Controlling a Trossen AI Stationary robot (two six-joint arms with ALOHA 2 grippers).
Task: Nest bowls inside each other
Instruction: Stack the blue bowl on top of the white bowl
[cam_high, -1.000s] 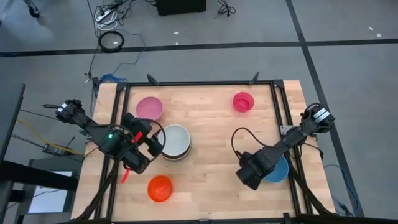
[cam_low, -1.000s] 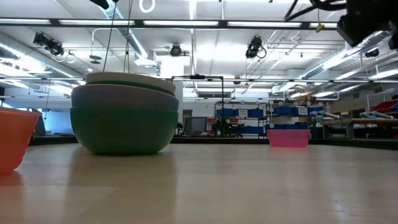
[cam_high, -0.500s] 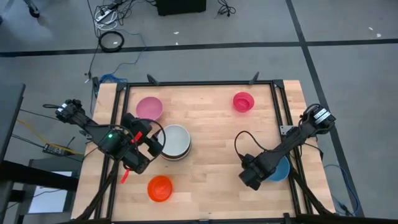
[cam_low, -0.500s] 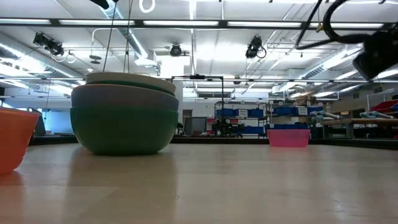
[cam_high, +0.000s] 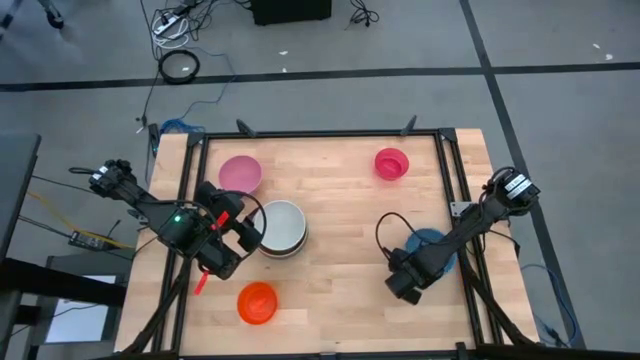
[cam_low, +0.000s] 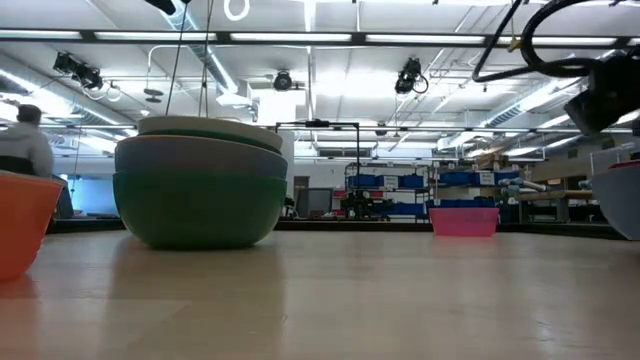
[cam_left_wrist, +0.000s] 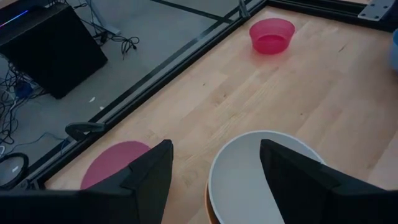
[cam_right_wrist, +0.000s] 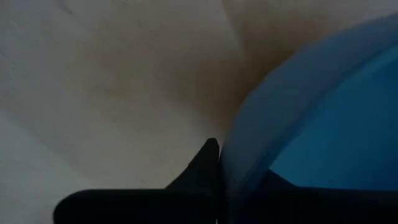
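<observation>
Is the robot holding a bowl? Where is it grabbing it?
Yes. The right gripper pinches the blue bowl by its rim. The left gripper holds nothing.

Even, bright light falls from long ceiling strip lamps across my pale wooden table, where shadows stay short and soft. In the low view the tabletop shows a faint sheen. My right wrist view is dim and badly blurred: the round blue plastic bowl fills its right side out of focus, my own dark finger a silhouette.
</observation>
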